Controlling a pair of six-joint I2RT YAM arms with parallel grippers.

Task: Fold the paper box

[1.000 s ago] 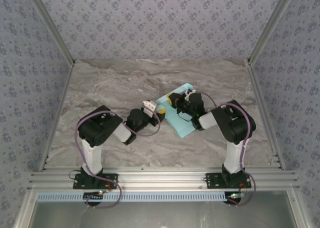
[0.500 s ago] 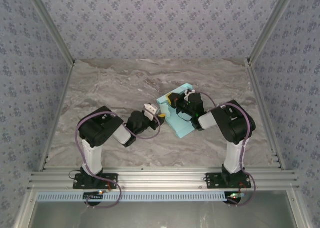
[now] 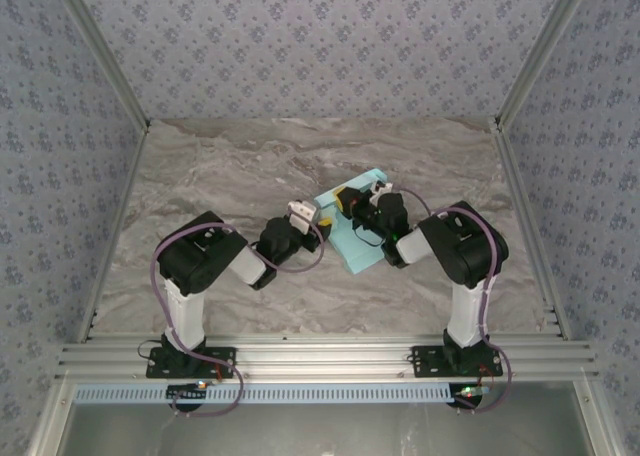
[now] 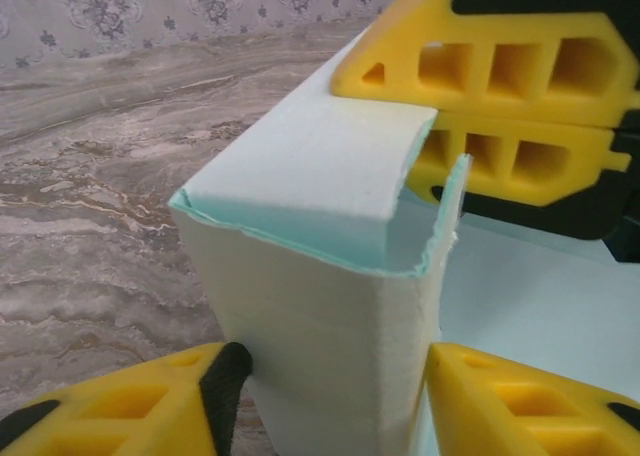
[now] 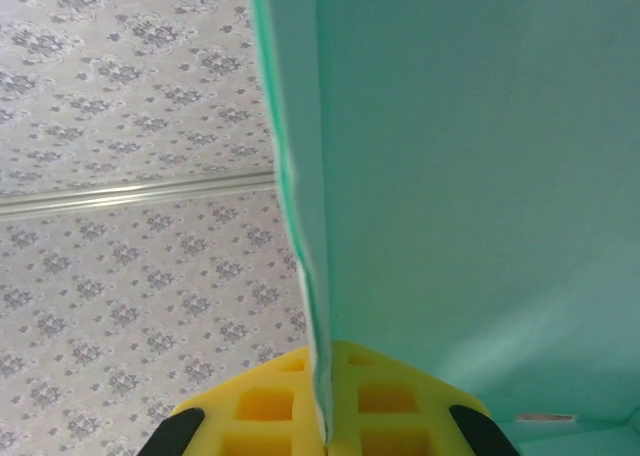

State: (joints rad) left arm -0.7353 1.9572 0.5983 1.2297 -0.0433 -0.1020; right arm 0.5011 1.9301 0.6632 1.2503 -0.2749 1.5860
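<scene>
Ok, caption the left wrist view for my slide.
The left gripper straddles a raised wall of the paper box; the right gripper clamps a flap.

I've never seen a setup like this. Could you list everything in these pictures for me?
paper box: one, mint green, partly folded, on the table right of centre
table: one, grey marbled, under everything
walls: three, blue-grey patterned, around the table
frame rails: silver metal, along the near edge
left arm, right arm: black and white, bolted to the near rails
left end effector: yellow fingers either side of the box's upright wall
right end effector: yellow, clamped on a box panel
</scene>
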